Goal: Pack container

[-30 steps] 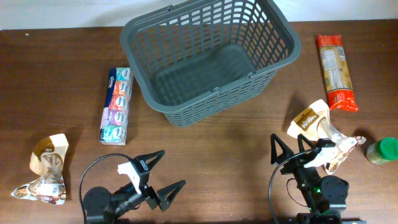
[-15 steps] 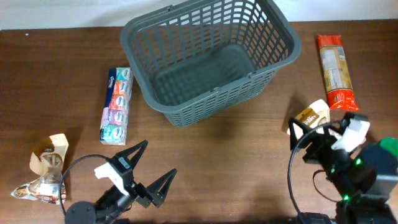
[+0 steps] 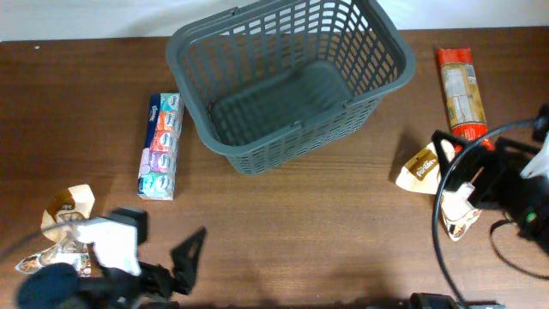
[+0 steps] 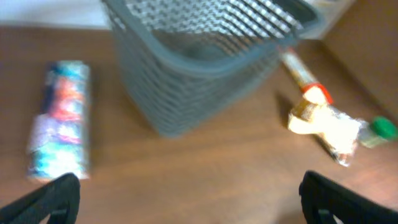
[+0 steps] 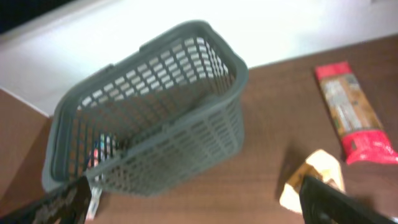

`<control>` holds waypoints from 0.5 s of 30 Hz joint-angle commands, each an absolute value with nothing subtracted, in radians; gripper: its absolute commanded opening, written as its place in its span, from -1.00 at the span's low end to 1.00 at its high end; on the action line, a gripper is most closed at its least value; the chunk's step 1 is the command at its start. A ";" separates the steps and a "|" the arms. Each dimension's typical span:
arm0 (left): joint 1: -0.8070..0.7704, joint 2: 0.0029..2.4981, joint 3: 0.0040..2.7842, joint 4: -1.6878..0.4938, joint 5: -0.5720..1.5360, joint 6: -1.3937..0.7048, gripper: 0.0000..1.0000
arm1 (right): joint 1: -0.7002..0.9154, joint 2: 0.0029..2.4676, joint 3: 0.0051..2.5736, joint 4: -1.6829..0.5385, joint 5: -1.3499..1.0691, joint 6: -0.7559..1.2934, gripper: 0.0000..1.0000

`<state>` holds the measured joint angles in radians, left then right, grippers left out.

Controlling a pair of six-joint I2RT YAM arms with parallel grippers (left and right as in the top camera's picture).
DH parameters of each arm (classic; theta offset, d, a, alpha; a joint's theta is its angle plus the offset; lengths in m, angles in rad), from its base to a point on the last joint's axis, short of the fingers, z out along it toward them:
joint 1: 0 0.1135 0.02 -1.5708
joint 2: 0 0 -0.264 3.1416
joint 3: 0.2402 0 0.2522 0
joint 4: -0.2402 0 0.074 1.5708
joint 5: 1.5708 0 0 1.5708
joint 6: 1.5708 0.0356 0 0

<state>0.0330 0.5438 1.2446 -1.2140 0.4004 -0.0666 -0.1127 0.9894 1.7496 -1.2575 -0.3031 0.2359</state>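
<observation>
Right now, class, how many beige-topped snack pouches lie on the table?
2. One pouch lies at the table's left, partly behind the left arm; the other pouch lies right of the basket, near the right arm. The arms may hide more.

Matt grey plastic container (image 3: 292, 81) on a dark wood-grain table (image 3: 326, 215).

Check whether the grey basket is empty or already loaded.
Empty: in the overhead view the basket shows a bare solid bottom, with nothing inside it.
</observation>
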 commanded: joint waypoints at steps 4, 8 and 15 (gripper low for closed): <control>0.030 0.658 1.446 -1.166 0.505 0.013 0.99 | -0.118 1.122 1.921 -1.381 -0.283 0.216 0.98; 0.030 0.695 1.465 -1.185 0.587 -0.007 0.99 | -0.118 1.136 1.921 -1.374 -0.337 0.159 0.97; 0.030 0.778 1.533 -1.452 0.558 0.068 0.99 | -0.118 1.214 2.001 -1.358 -0.470 0.011 0.98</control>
<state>0.0330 0.7467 1.4929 -1.3952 0.5343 0.0101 -0.1127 1.1767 1.9404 -1.3640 -0.4095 0.0776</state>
